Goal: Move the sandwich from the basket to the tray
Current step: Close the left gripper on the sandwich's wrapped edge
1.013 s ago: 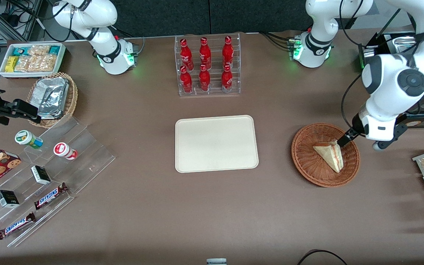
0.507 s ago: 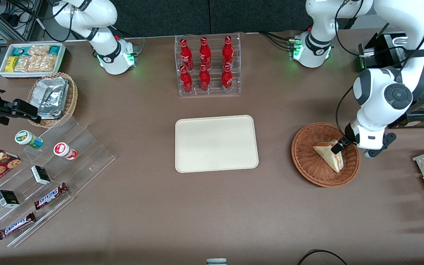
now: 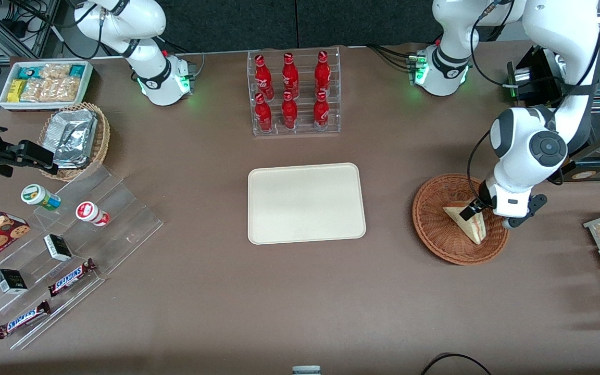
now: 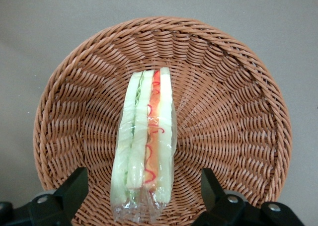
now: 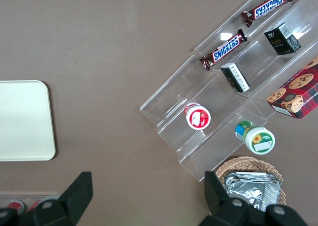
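Sandwich point(image 4: 144, 141) lying in basket point(image 3: 435, 229), cut edge up; gripper point(image 4: 141, 196) low over basket, fingers point(image 4: 74, 188) spread wide either side of sandwich, not touching it; tray point(image 3: 306, 203) bare, well apart from basket.

Left arm bent down, claw point(image 4: 141, 191) low, fingers point(image 4: 74, 188) spread wide apart.
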You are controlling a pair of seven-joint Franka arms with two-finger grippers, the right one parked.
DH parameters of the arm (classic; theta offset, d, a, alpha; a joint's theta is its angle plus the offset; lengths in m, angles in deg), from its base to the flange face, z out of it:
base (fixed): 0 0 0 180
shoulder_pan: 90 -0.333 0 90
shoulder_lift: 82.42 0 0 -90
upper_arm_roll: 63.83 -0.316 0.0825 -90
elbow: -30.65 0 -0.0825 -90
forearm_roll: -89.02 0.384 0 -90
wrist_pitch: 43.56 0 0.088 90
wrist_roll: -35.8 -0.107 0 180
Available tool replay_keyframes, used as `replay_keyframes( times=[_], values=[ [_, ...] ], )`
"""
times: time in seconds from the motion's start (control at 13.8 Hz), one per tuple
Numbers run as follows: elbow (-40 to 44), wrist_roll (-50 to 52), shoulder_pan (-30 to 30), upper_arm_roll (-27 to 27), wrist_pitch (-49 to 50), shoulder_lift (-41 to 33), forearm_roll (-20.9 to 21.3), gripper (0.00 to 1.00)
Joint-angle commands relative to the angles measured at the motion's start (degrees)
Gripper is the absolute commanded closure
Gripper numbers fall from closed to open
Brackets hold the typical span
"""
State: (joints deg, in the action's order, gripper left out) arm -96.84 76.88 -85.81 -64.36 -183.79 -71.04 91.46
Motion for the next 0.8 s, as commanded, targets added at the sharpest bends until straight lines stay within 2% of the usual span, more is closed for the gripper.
replay_keyframes(
  times=[0.0, 0.72],
  values=[
    [-0.48, 1.19, 0.55, -0.26, -1.36, 0.30, 0.36, 0.00],
    [-0.40, 1.19, 0.64, -0.26, -3.47, 2.41, 0.36, 0.00]
  ],
)
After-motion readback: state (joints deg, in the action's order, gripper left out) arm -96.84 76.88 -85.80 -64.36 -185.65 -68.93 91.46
